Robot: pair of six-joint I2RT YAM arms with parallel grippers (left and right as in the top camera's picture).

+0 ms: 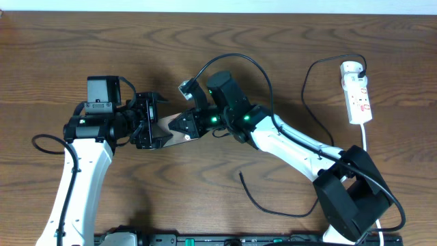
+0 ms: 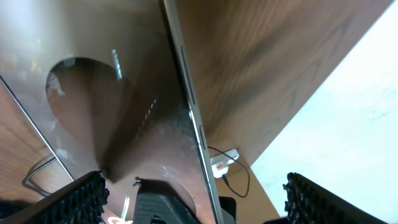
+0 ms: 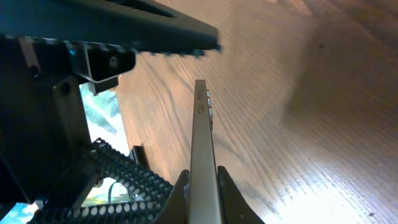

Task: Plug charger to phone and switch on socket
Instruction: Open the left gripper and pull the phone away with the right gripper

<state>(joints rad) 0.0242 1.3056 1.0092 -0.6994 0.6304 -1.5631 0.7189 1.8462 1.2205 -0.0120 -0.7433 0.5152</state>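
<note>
the right gripper (image 3: 202,180) pinches one end of a slim phone with a shiny dark face and silver edge (image 3: 202,130), turned broad side up. the left gripper (image 1: 158,121) has its fingers spread wide, with the phone between them. the long white power strip with red marks (image 1: 357,92) lies far off to the right on the brown wooden table (image 1: 61,41). the thin black charger cable (image 1: 305,89) lies loose on the wood, away from the phone.

Overhead, the left gripper (image 1: 157,120) and right gripper (image 1: 179,127) hide most of the phone (image 1: 166,127). The socket (image 1: 358,92) switches and charger (image 1: 304,92) tip are too small to read. Wrist views crop the phone.
</note>
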